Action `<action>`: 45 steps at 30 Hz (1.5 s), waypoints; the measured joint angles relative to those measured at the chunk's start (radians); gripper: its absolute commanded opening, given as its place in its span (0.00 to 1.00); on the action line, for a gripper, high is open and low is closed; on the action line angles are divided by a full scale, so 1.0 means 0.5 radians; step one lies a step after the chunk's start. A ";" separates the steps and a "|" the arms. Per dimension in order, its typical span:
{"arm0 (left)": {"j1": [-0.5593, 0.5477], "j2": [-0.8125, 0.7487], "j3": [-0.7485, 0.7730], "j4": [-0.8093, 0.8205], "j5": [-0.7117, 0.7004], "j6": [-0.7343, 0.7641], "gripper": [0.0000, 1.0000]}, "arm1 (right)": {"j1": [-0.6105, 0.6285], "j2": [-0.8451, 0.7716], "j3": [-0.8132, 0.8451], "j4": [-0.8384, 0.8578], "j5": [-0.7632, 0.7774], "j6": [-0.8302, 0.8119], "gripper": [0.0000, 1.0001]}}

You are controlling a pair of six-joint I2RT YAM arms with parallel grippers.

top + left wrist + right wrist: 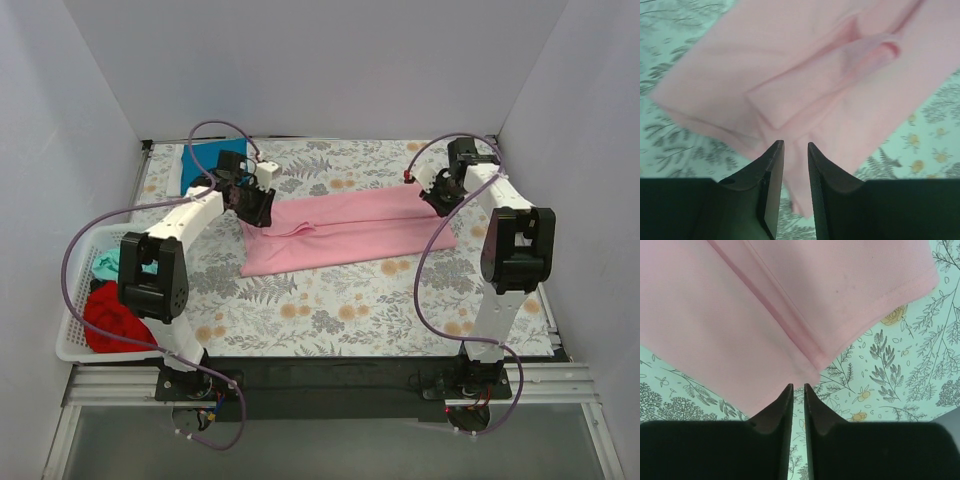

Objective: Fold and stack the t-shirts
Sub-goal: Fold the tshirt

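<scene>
Pink t-shirt (345,235) is mid-bench (330,310), already folded into a long strip running left-right, with the left end sitting a bit nearer than the right. Left gripper (255,208) is over the strip's left end. In the wrist view the jaws are parted by a narrow gap with pink cloth showing through it, a folded flap lies just ahead of the tips, and nothing looks clamped (frame is blurry). Right gripper (438,198) is at the strip's far-right corner, jaws all but closed with only a slit. Floral bench shows through the slit, the hem corner sits just ahead of the tips, and nothing is held. A folded blue shirt (205,160) lies flat at the back-left corner of the bench. A white basket (75,345) off the left edge holds a red garment (112,315) and a teal garment (106,262), both crumpled.
</scene>
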 measured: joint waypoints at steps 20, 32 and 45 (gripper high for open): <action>-0.399 0.523 0.319 0.059 -0.188 -0.361 0.24 | 0.040 0.182 -0.118 -0.008 -0.069 0.160 0.15; -0.469 0.739 0.706 0.155 -0.400 -0.279 0.25 | 0.040 0.173 -0.129 0.002 -0.069 0.163 0.14; -0.426 -0.067 0.208 0.208 -0.534 -0.291 0.19 | 0.055 0.156 0.082 -0.018 -0.172 0.254 0.16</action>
